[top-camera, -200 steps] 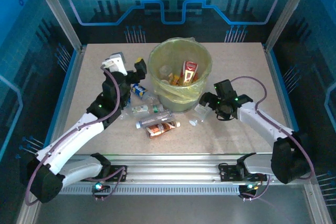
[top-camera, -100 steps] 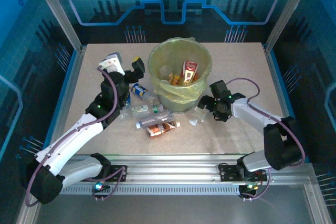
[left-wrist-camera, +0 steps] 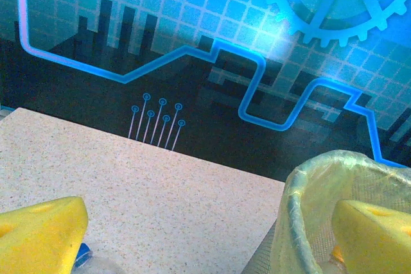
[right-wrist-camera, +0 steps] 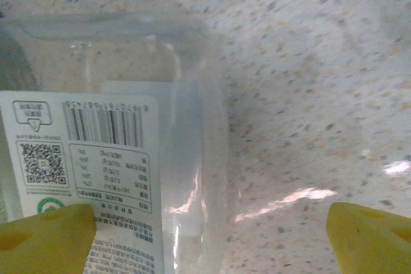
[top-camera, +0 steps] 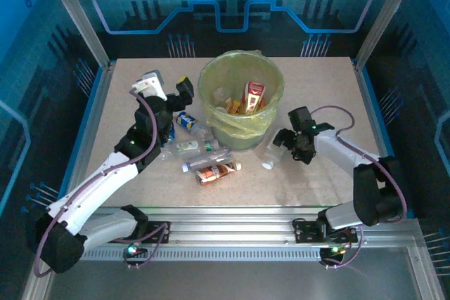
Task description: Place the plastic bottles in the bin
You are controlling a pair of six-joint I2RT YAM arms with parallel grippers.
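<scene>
The bin (top-camera: pixel 211 82) is a round bucket lined with a yellow-green bag, at the table's back centre, with a red packet, orange wrappers and clear plastic inside. Plastic bottles lie at its front left: a blue-labelled one (top-camera: pixel 186 120), a clear one (top-camera: pixel 207 160) and a red-brown one (top-camera: pixel 216 171). My right gripper (top-camera: pixel 281 147) is open, low over a clear white-labelled bottle (right-wrist-camera: pixel 128 158) lying by the bin's front right. That bottle sits against the left finger (right-wrist-camera: pixel 45 235), far from the right one. My left gripper (left-wrist-camera: pixel 209 242) is open, raised beside the bin's rim (left-wrist-camera: pixel 295 203) with nothing between its fingers.
A small clear bottle with a white label (top-camera: pixel 187 147) lies among the group under the left arm. A blue cap (left-wrist-camera: pixel 80 256) peeks out under my left finger. Metal posts and blue panels fence the table. Bare tabletop (top-camera: pixel 316 82) stretches right of the bin.
My right gripper has come down and in over the clear bottle, its elbow folding back, and the bottle shifted slightly. The left gripper has barely moved.
</scene>
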